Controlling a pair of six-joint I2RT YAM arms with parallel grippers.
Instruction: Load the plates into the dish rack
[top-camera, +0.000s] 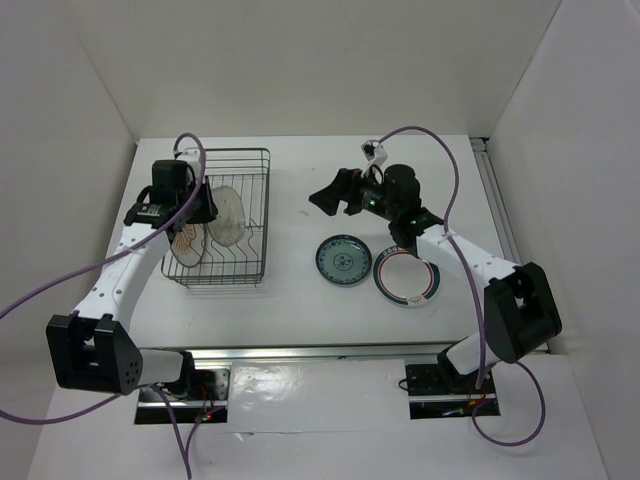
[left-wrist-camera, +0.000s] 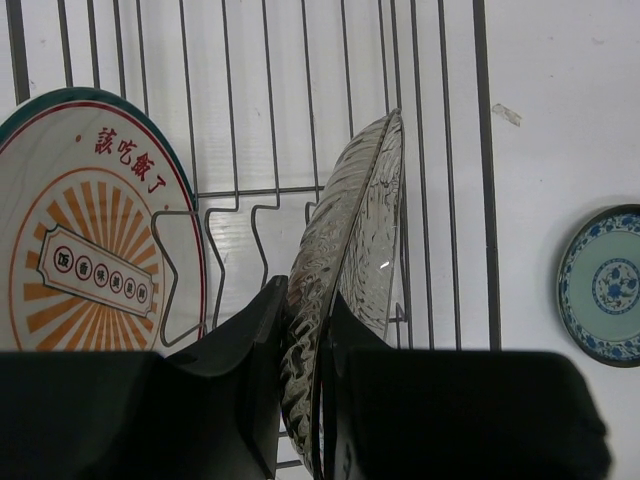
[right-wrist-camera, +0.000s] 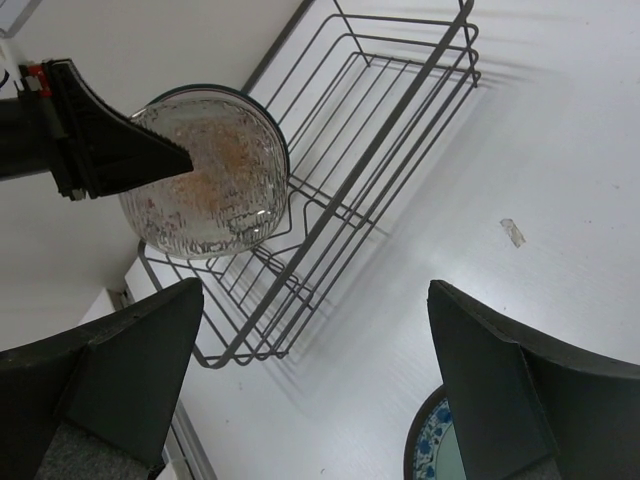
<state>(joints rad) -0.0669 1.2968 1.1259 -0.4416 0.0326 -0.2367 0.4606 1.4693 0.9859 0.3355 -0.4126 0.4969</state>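
Left wrist view: left gripper (left-wrist-camera: 305, 312) pinches the glass plate (left-wrist-camera: 352, 225) by its rim, upright in the rack (left-wrist-camera: 479, 150) beside the orange plate (left-wrist-camera: 90, 260). I'd settle it fully into its slot before releasing. The right gripper (top-camera: 335, 196) is wide open.

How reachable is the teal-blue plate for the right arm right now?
Probably yes: the right gripper hangs open just beyond the teal-blue plate, which lies flat on the table with nothing on it.
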